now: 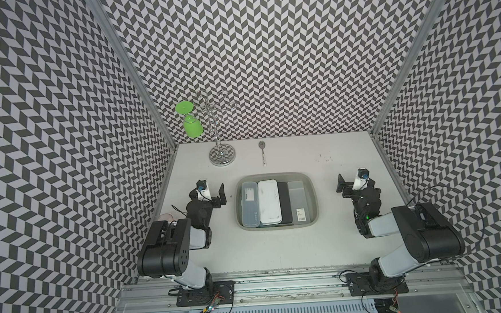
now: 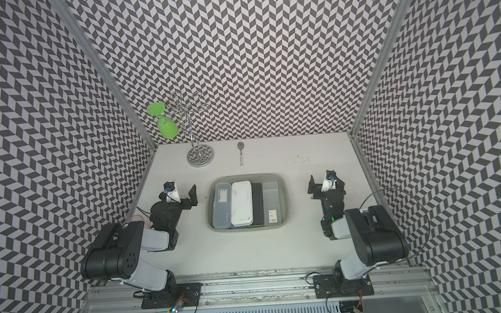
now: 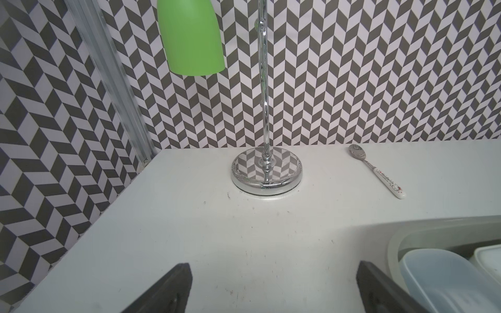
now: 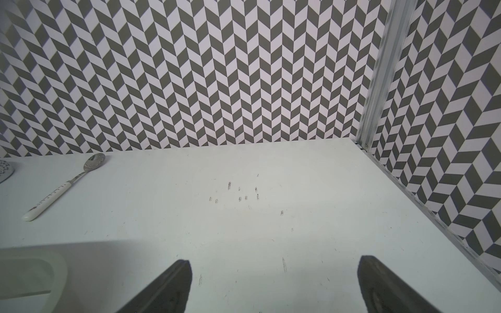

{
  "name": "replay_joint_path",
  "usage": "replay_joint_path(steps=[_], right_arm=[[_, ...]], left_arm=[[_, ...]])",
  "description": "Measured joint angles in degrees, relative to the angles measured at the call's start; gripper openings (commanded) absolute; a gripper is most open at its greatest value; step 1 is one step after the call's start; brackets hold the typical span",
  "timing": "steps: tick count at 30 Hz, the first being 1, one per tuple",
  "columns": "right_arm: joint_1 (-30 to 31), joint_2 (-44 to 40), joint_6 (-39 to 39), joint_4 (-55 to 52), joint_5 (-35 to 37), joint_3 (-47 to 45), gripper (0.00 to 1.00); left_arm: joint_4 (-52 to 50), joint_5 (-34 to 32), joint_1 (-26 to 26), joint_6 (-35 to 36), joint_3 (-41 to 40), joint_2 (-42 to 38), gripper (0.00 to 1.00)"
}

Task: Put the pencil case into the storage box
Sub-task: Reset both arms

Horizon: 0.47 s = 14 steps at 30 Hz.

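Across the white surface [image 1: 279, 251], you're looking at a job that is reading as finished, or very nearly so. Dead centre, the storage box [image 1: 274, 176] is sitting flat between your two arms, and it is carrying a full row. The blue pencil case [image 1: 249, 203], the white pencil case [image 1: 270, 202], the black pencil case [image 1: 285, 202] and the frosted grey pencil case [image 1: 299, 200] are lying side by side, all inside the rim. In both top views, no pencil case is showing out on the surface.

At the back, the chrome stand [image 1: 222, 157] is standing near the far left corner with the green cup [image 1: 192, 128] hanging bowl-down from it, well apart from the box.

Now your tools. The left end effector [image 1: 207, 195] is hovering just beside the box's left wall, jaws spread wide and gripping nothing. The right end effector [image 1: 356, 185] is mirroring it a little further off the right wall, equally wide and empty. Both wrist views are showing bare surface between the fingers.

The spoon [image 1: 262, 153] is lying beyond the box, touching nothing. A pale pink thing [image 1: 167, 217] is peeking out from behind the left arm, too hidden to name.

My read: the placing step looks done. If so, your next move is only to draw both arms clear without clipping the rim. If that pink thing proves to be another case, you're facing a reach back with the left arm, and the row is leaving little room for it.
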Motion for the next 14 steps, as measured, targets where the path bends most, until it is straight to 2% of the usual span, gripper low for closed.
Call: replay_joint_path(steps=[14], right_arm=[[-0.1,0.0,0.0,0.0,-0.3,0.3,1.00]], left_arm=[[-0.1,-0.3,0.0,0.0,0.2,0.0,1.00]])
